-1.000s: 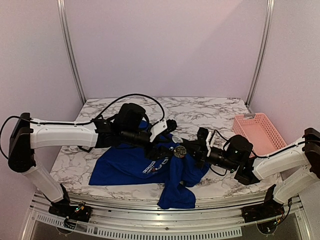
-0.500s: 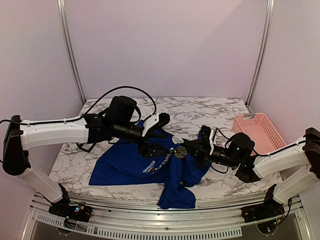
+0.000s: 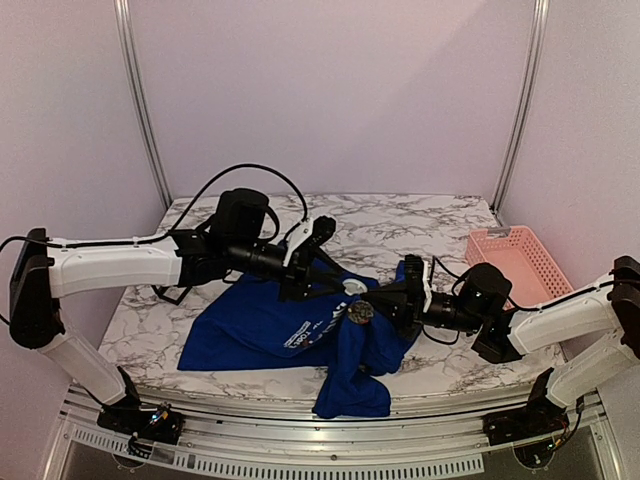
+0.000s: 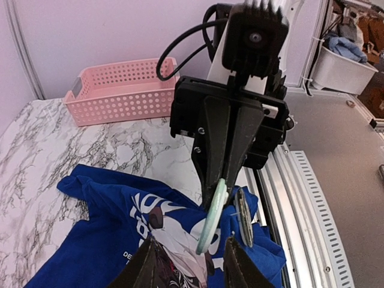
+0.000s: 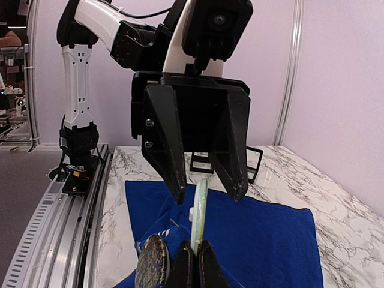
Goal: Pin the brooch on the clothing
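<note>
1. Right gripper (image 5: 193, 257): fingers together, clamped on the lower edge of a thin pale disc (image 5: 200, 207) that stands upright and edge-on above the tips
2. Left gripper (image 5: 208, 193): fingers (image 5: 171, 153) apart, held nearly level, one tip on either side of the disc's upper part. No contact visible in the right wrist view
3. Brooch (image 5: 152, 269): dark round piece just beside the right fingertips, touching or nearly so, with a thin pin showing next to it. Cannot tell whether it is joined to the disc or already through cloth
4. Shirt (image 5: 270, 240): bunched directly under both sets of tips, lying flatter beyond the left fingers
5. Judgement: the step in hand is working brooch and disc together at the raised fold
6. To do it well:
   - the right fingers hold firm without twisting
   - the left fingers close slowly and centred, square to the disc's faces
   - the pin is aimed into the fold, away from the fingertips
   - the cloth beneath is left slack
7. Risk: thin edge-on parts may pivot or slip out under an off-centre squeeze
8. Pink basket (image 4: 114, 96): well behind the right gripper, not involved
</note>
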Action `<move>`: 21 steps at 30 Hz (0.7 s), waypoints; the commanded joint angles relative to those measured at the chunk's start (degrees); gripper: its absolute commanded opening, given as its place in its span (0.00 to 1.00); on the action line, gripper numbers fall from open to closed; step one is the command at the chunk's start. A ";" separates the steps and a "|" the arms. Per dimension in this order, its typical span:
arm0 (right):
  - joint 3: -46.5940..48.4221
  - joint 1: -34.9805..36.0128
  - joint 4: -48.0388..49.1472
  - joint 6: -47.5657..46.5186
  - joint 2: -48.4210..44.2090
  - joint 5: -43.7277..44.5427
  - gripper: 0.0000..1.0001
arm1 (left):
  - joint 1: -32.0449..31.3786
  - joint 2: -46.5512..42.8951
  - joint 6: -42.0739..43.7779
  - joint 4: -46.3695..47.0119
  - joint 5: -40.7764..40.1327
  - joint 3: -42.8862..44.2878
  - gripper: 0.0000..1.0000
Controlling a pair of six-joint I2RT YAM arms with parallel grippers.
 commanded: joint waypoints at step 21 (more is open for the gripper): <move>1.15 -1.57 -8.31 -2.90 -5.60 4.05 0.23 | -2.29 1.56 -5.34 2.62 -1.65 -2.25 0.00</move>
